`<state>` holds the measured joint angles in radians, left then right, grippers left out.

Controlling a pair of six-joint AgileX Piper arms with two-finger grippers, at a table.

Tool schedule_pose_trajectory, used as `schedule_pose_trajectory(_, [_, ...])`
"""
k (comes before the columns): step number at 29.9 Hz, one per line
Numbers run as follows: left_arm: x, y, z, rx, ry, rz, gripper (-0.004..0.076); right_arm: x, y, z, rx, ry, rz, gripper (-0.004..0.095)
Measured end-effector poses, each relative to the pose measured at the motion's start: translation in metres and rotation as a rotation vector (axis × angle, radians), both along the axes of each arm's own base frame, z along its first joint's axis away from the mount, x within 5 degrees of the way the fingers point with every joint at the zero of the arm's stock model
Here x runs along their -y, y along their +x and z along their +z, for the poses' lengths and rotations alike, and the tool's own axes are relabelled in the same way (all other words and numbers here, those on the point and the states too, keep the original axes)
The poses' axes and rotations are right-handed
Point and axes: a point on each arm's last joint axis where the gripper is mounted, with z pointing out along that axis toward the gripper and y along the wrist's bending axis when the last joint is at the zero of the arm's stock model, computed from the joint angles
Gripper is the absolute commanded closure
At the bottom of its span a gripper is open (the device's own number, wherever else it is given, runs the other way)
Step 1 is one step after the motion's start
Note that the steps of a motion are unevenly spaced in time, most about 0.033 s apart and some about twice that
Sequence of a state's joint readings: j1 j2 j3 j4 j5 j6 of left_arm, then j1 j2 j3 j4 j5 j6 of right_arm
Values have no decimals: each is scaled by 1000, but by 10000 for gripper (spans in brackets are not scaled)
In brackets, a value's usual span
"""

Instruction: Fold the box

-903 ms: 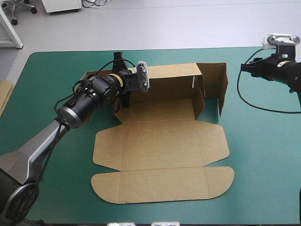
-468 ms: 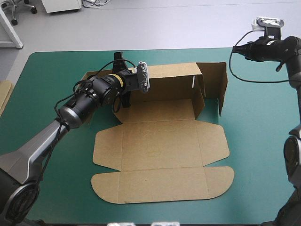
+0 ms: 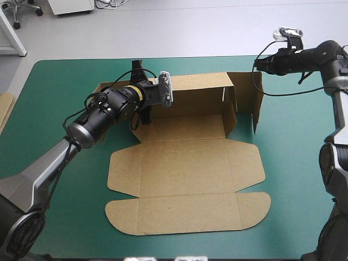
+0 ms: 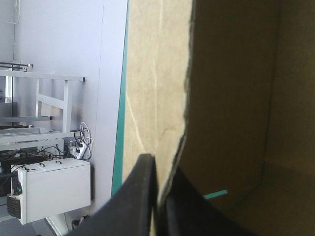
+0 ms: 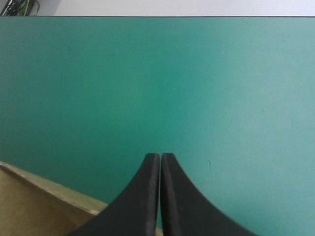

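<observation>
The brown box (image 3: 185,168) lies in the middle of the teal-green cover. Its back wall (image 3: 198,87) and a right end flap (image 3: 251,93) stand raised, and the wide front panels lie flat. My left gripper (image 3: 141,109) is at the left end of the back wall; in the left wrist view its fingers (image 4: 142,196) are shut on a raised board edge (image 4: 184,113). My right gripper (image 3: 260,64) hovers shut just above the top of the right end flap. In the right wrist view the right gripper (image 5: 160,157) is empty, with a corner of the board (image 5: 34,206) below it.
An edge of more brown board (image 3: 4,109) shows at the table's left edge. Bare teal-green cover (image 3: 304,163) lies to the right of the box and along the near edge.
My right arm has swung left from the table's far right corner to just above the raised right end flap. The left arm and the box have not moved.
</observation>
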<state>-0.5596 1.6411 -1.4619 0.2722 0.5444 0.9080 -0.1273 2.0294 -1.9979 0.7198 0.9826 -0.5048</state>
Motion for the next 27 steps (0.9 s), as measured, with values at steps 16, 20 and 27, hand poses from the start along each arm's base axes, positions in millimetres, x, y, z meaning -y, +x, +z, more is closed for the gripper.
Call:
schedule_pose_trajectory(16, [0,0,0,-1,1,0,734,-15,-26,-21,-113,26,249,908])
schedule_pose_trajectory(20, [0,0,-1,-2,1,0,734,-19,-44,-15,-77,40,284,908])
schedule_pose_trajectory(27, [0,0,-1,-4,3,0,734,-24,-76,-32,-22,31,291,908])
